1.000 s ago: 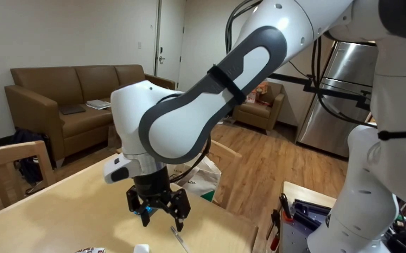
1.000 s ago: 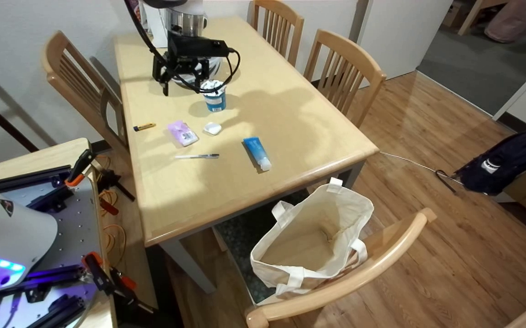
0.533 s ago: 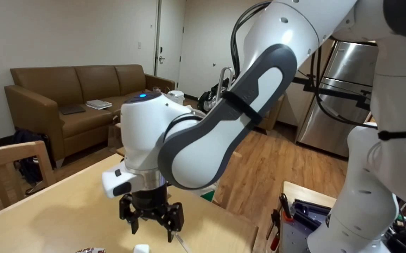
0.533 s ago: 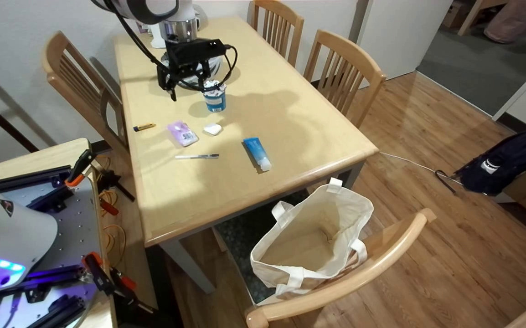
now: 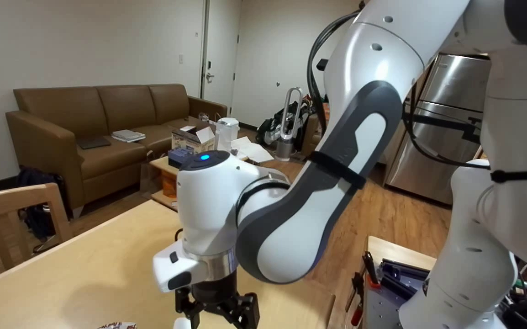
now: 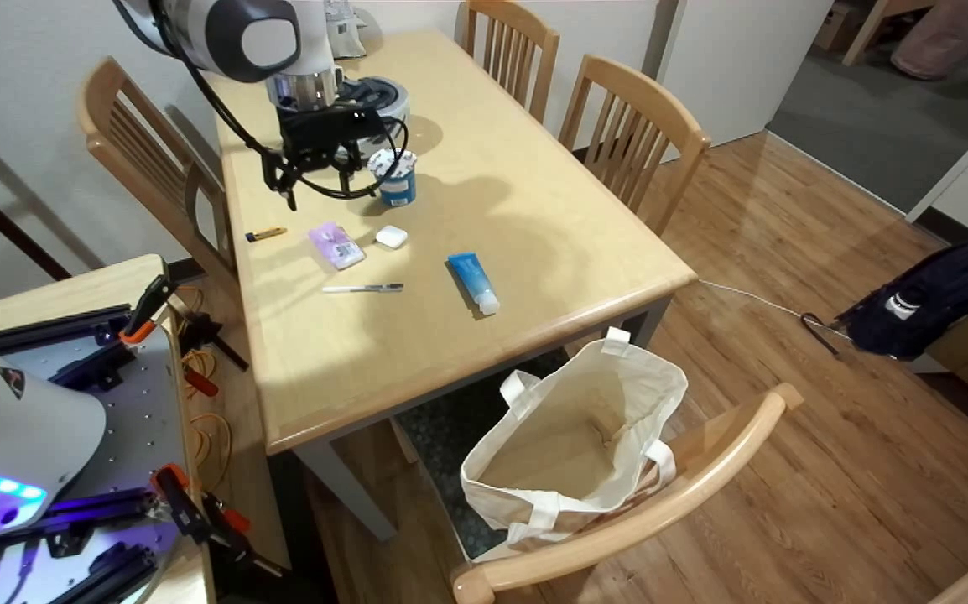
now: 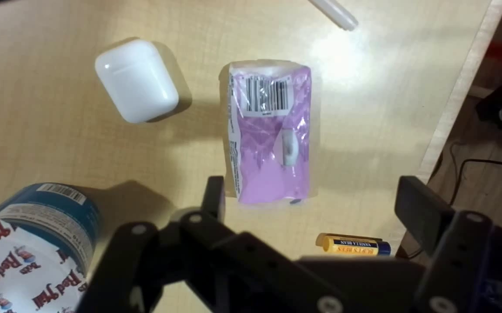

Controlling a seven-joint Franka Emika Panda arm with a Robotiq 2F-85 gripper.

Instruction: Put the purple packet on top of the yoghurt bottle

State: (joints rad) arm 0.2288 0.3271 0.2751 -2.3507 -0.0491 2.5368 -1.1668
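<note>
Claw (image 7: 311, 191) spread wide, hanging in the air! Lower down, the purple packet (image 7: 272, 139) lies flat on the table (image 6: 308, 361), mostly past the fingertips (image 7: 213, 195) in the wrist view, nearer the one at picture left; white case (image 7: 135, 82) near it, blue tub (image 7: 38, 243) standing farther off.

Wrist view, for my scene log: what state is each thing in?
Gripper: open, holding nothing
Purple packet: lying flat, not gripped; sealed or opened, cannot tell
Blue tub: upright, top covered
White case: closed, lying flat
Yellow tube: lying on its side, capped
Pen: lying down, only one end in this view
</note>
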